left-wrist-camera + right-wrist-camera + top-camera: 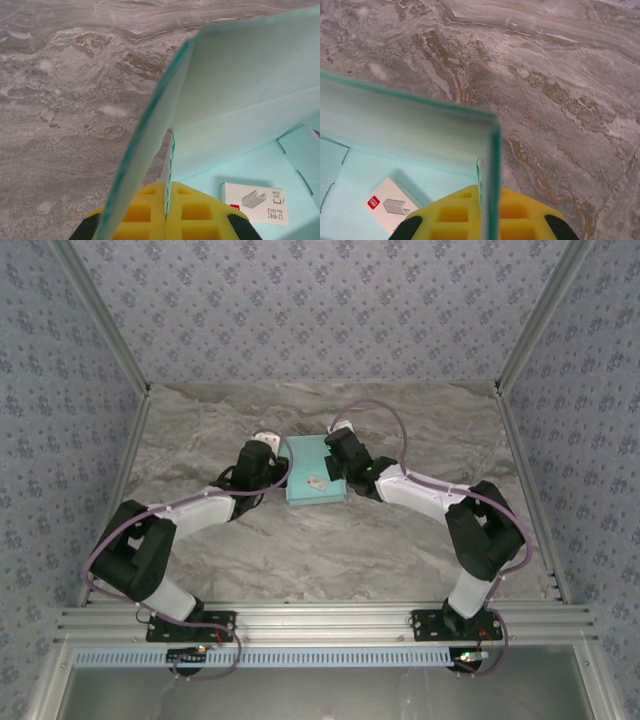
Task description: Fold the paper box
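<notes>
On one table point(330, 550), two tools point(167, 202) point(490, 202) pinch one paper box point(303, 492) (one packet point(255, 202) inside).

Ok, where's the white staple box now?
The staple box lies on the floor of the paper box, mid-table in the top view, between the left gripper and right gripper, each pinching a wall.
</notes>
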Robot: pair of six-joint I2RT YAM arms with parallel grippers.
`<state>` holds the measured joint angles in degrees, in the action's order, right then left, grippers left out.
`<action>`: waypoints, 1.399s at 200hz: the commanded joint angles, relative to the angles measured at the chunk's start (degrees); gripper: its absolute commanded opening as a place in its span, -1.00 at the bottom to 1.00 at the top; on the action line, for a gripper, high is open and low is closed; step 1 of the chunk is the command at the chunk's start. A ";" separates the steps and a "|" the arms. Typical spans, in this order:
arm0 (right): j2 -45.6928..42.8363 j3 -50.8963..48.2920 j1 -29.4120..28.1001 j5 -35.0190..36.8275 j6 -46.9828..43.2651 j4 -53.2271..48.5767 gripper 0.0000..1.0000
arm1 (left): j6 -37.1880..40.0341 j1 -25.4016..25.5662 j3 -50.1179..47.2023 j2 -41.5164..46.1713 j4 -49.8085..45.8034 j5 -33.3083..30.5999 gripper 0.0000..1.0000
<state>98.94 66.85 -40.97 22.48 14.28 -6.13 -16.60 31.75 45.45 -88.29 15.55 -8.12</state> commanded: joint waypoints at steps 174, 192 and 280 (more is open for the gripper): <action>2.55 3.62 -0.54 9.04 15.63 -1.09 -0.91 | -24.69 4.53 4.33 -2.49 -3.38 -16.08 -1.00; 2.22 2.60 -0.12 8.12 15.09 0.82 -0.91 | -24.97 5.02 4.56 -2.76 -3.36 -17.08 -1.00; 0.36 -0.54 3.13 8.33 15.06 1.24 -0.92 | -24.00 8.08 9.30 -7.91 -2.15 -21.64 -1.00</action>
<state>101.32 68.82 -39.35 26.39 27.46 -4.36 -38.65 39.40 52.18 -94.59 13.34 -24.82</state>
